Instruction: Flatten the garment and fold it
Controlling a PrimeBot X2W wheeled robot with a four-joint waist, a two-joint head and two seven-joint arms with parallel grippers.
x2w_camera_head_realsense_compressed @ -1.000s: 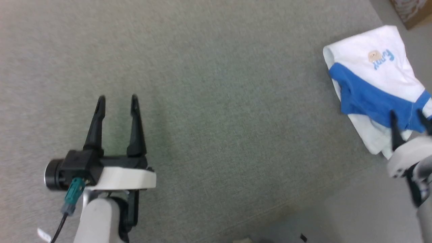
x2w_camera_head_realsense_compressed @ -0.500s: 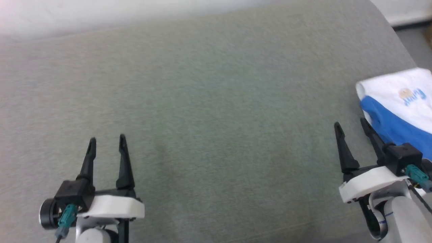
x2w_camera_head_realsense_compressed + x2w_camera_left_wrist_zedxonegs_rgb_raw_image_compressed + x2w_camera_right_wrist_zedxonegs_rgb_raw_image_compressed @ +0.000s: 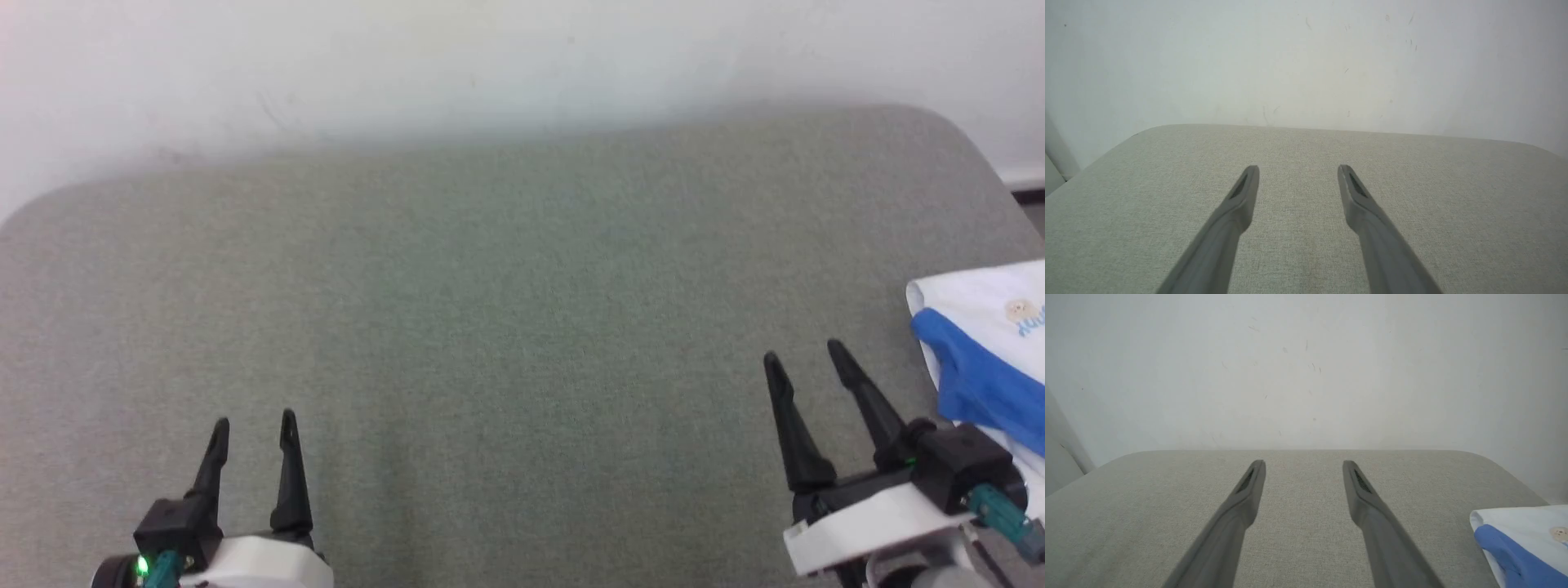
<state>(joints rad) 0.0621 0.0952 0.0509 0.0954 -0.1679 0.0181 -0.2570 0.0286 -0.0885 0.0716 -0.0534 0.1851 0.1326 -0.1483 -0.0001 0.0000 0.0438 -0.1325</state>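
Writing: the garment (image 3: 984,376) carries a small tan figure with pale blue letters under it. The frame edge cuts the letters off and they are too small to read. No other label is legible.

Garment position: it lies on the right end of the table (image 3: 522,327), running off the right side of the head view. A blue sleeve lies diagonally across the white body. In the right wrist view the garment (image 3: 1519,555) sits at the lower right, off to the side of the fingers.

Left pincer (image 3: 254,420): fingers parted to a moderate gap with nothing between them, above bare table at the near left. The left wrist view shows the same gap (image 3: 1298,169), and a green light (image 3: 143,565) glows on its base.

Right pincer (image 3: 803,353): fingers parted likewise and empty, confirmed in its own wrist view (image 3: 1304,463). The fingers are clear of the garment. The black base overlaps it in the head view, and I cannot tell whether they touch. A teal connector (image 3: 1000,506) shows on the base.

Edges: the table is covered in grey fabric. Its far edge runs along a white, lightly scuffed wall (image 3: 522,65), and both far corners are rounded. A dark strip (image 3: 1029,193) shows past the right corner.

Room: bare grey fabric lies between the two pincers and ahead of them up to the wall.
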